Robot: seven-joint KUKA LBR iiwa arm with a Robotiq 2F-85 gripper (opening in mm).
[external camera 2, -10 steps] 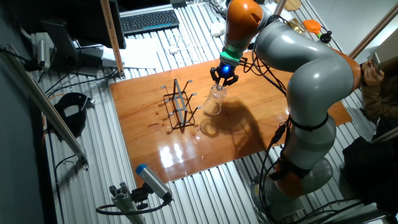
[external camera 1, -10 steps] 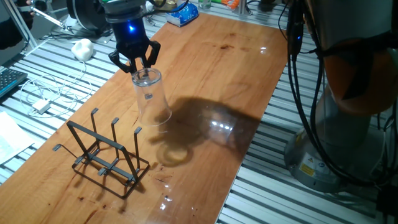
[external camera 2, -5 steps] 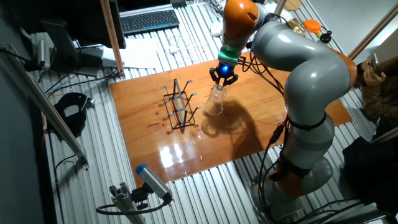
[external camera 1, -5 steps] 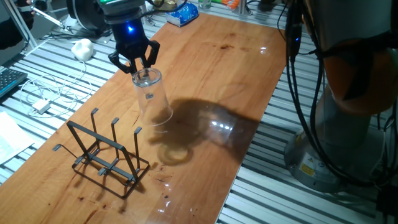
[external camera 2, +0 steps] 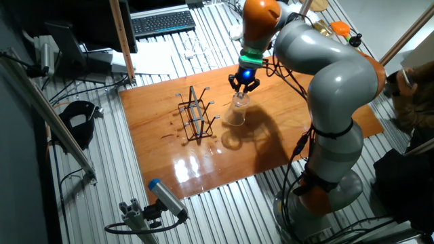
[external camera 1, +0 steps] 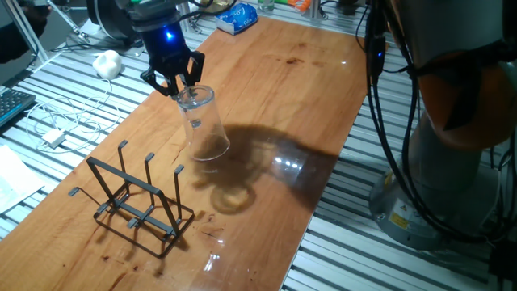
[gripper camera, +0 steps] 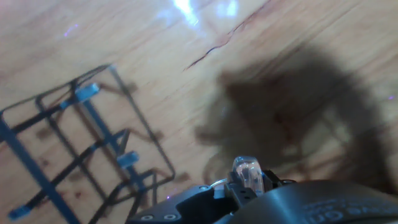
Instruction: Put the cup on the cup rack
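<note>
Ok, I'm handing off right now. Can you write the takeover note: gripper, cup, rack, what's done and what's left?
Gripper: shut on the cup's rim, holding it.
Cup: clear tumbler hanging from the gripper, tilted, over the wooden table; whether it is fully clear of the surface is hard to tell.
Cup rack: black wire frame, upright on the table, apart from the cup, prongs bare.
Done: cup grasped.
Left: carry it to the rack, set it on a prong, release.

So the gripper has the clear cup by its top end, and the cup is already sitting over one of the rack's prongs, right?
Not quite. The gripper does hold the clear cup by its top end, but the cup is apart from the cup rack, beside it and not over any prong. One fixed view shows the gap plainly.
</note>
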